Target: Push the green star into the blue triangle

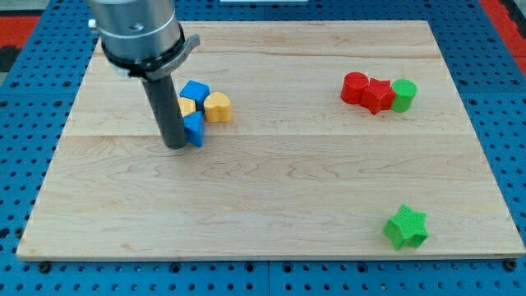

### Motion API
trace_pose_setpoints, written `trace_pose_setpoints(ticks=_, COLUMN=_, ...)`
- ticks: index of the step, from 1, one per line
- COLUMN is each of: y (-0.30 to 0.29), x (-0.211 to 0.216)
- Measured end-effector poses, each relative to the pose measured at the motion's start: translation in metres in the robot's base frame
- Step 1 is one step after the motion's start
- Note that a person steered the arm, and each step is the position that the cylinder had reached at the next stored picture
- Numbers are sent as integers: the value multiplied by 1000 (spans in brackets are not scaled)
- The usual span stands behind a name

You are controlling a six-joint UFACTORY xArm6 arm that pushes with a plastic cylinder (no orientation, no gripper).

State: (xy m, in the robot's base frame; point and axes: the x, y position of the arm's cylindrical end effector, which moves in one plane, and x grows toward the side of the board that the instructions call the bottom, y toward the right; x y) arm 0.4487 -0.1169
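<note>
The green star (406, 227) lies near the view's bottom right of the wooden board (271, 189). The blue triangle (194, 128) sits left of centre, partly hidden behind my rod. My tip (175, 145) rests on the board right against the blue triangle's left side, far to the left of the green star. A blue block (195, 90) and a yellow heart-like block (218, 107) sit just above the triangle, with another yellow block (186, 107) between them, mostly hidden.
At the view's upper right stands a row of a red round block (355, 87), a red block (378, 94) and a green cylinder (403, 94), touching one another. The arm's grey body (136, 33) hangs over the board's upper left.
</note>
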Motion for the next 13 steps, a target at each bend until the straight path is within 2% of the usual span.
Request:
trace_pose_setpoints(ticks=1, y=38, x=2)
trace_pose_setpoints(ticks=2, y=129, x=43)
trace_pose_setpoints(ticks=3, y=224, x=40)
trace_pose_setpoints(ticks=4, y=333, x=71)
trace_pose_setpoints(ticks=5, y=386, x=121)
trace_pose_setpoints(ticks=6, y=343, x=169)
trace_pose_setpoints(ticks=8, y=76, x=64)
trace_pose_setpoints(ticks=9, y=131, x=89)
trace_pose_setpoints(ticks=10, y=102, x=131)
trace_pose_setpoints(ticks=11, y=41, x=121)
trace_pose_setpoints(ticks=12, y=14, x=46)
trace_pose_setpoints(ticks=13, y=45, x=79)
